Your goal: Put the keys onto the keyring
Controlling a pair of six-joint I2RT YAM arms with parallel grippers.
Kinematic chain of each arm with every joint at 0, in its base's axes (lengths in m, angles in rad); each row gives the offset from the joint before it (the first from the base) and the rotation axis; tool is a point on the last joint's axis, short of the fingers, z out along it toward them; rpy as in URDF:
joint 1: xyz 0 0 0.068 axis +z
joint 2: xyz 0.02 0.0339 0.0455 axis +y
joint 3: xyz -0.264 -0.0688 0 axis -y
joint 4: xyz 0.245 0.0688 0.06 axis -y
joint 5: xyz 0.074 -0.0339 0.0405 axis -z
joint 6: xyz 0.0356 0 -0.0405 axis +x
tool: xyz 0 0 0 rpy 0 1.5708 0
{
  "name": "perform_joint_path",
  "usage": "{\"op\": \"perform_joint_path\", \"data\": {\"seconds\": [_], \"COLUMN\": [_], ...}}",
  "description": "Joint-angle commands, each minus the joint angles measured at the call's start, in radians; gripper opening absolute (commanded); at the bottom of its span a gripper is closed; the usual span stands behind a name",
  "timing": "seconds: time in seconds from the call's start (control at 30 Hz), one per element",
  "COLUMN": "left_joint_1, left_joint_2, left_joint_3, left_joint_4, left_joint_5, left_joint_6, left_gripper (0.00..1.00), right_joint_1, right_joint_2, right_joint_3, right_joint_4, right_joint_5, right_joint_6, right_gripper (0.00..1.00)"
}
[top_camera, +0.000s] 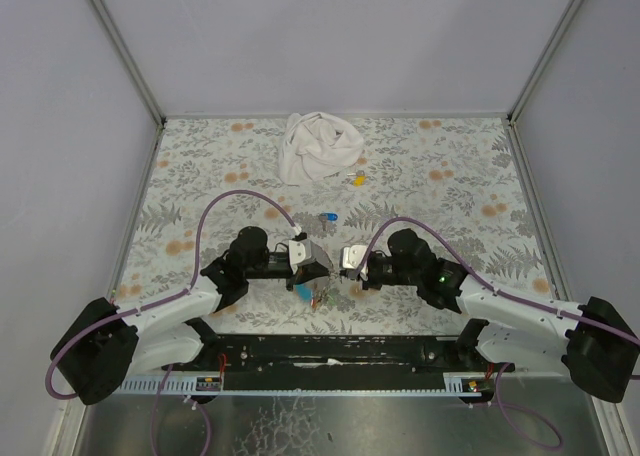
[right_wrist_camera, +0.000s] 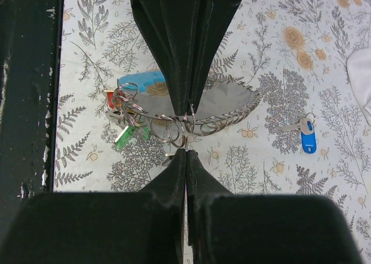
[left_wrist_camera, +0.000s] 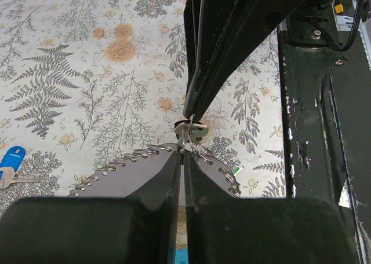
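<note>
Two robot arms meet nose to nose over the near middle of a fern-patterned table (top_camera: 450,206). The left gripper (left_wrist_camera: 181,155) and the right gripper (right_wrist_camera: 186,154) both have their jaws pressed fully together, tips almost touching. Each appears to pinch the thin wire of the keyring (right_wrist_camera: 169,129), a tangle of metal loops strung along the edge of a curled grey strap (right_wrist_camera: 226,97), directly between the two grippers. A green-capped key (right_wrist_camera: 124,135) sits in the cluster at the strap's end; whether it is threaded on cannot be told. A blue-capped key (right_wrist_camera: 308,139) lies alone on the table, well apart from the ring on its far side. A crumpled white cloth (top_camera: 318,146) and a small yellow item (top_camera: 357,179) lie farther back.

The job looks unfinished, since the blue-capped key is not on the ring. The risks lie in the grip. The wire is thin and springy, so it could slip from either closed pair of fingers if the arms pull unevenly. Several loops crowd together, so a finger may be holding the wrong one. Releasing one side to fetch the loose key could let the strap sag and turn the ring out of reach.
</note>
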Motion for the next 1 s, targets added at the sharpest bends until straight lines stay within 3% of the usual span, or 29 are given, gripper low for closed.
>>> {"op": "perform_joint_path", "data": {"seconds": [0.0, 0.97], "left_joint_1": [-0.003, -0.004], "left_joint_2": [-0.016, -0.006], "left_joint_3": [-0.007, -0.003], "left_joint_4": [0.081, 0.092], "left_joint_5": [-0.001, 0.038], "left_joint_6": [0.004, -0.004], "left_gripper": [0.00, 0.00], "right_joint_1": [0.008, 0.008], "right_joint_2": [-0.029, -0.008], "right_joint_3": [0.006, 0.015], "right_joint_4": [0.044, 0.052], "right_joint_5": [-0.004, -0.025], "right_joint_6": [0.006, 0.015], "right_gripper": [0.00, 0.00]}}
